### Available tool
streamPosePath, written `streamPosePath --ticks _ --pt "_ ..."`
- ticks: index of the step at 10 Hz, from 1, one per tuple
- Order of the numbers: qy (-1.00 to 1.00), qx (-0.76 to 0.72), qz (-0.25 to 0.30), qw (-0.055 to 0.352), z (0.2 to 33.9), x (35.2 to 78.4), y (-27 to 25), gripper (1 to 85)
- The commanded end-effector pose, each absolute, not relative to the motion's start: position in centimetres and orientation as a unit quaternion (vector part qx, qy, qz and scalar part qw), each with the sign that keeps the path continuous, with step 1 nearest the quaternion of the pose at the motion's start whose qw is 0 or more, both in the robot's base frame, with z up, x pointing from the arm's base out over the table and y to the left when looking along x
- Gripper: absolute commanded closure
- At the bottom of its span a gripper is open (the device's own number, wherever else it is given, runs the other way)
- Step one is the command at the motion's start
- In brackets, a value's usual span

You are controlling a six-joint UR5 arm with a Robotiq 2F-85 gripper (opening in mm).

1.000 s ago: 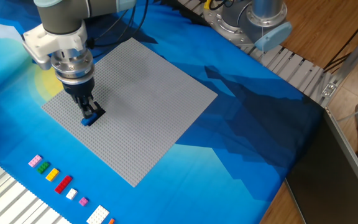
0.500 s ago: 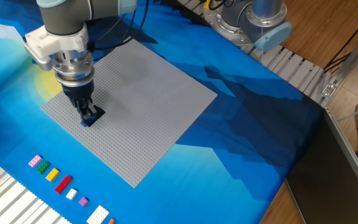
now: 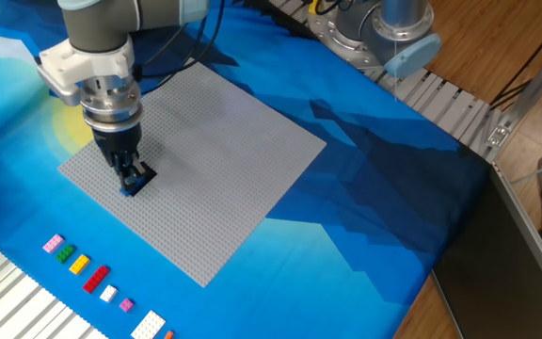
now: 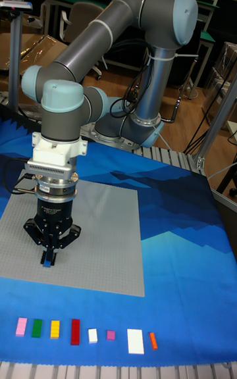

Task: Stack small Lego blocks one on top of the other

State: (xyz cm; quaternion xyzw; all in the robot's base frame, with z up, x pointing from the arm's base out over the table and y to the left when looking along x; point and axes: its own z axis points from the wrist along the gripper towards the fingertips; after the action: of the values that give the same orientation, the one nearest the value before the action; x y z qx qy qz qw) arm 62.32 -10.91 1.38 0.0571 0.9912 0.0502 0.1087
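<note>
The blue block [image 3: 132, 185] sits under the fingertips of the end effector [image 3: 130, 178] on the near-left part of the grey baseplate [image 3: 215, 141]. Compared with a second ago, the end effector has moved only a touch to the left and slightly lower; less of the blue block shows now, and the baseplate's left corner appears to have shifted a little toward the left.

The black block cannot be told apart from the dark fingers in either view; whether it lies beneath the blue one or between the fingers is not clear. In the tall view only a small blue sliver [image 4: 47, 264] shows below the fingertips [image 4: 49, 255].

The end effector points down at a slight tilt, its fingers drawn close together around the blue block, which rests on or just at the baseplate. Whether the fingers truly pinch the block or merely press on it, I cannot tell.

Near the front edge of the blue table cover [image 3: 365, 188] lies a row of spare bricks [image 4: 85, 334], well apart from the end effector.
</note>
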Motion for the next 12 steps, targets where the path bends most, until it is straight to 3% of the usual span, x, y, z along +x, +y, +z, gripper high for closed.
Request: streamPosePath --ticks 1,7,12 --pt "0.994 0.059 0.043 0.082 1.7 61.0 -11.6 84.7" --pt "0.998 0.063 0.027 0.013 3.1 57.5 -11.8 84.7" --pt "0.998 0.057 0.025 0.018 2.0 57.7 -11.7 84.7"
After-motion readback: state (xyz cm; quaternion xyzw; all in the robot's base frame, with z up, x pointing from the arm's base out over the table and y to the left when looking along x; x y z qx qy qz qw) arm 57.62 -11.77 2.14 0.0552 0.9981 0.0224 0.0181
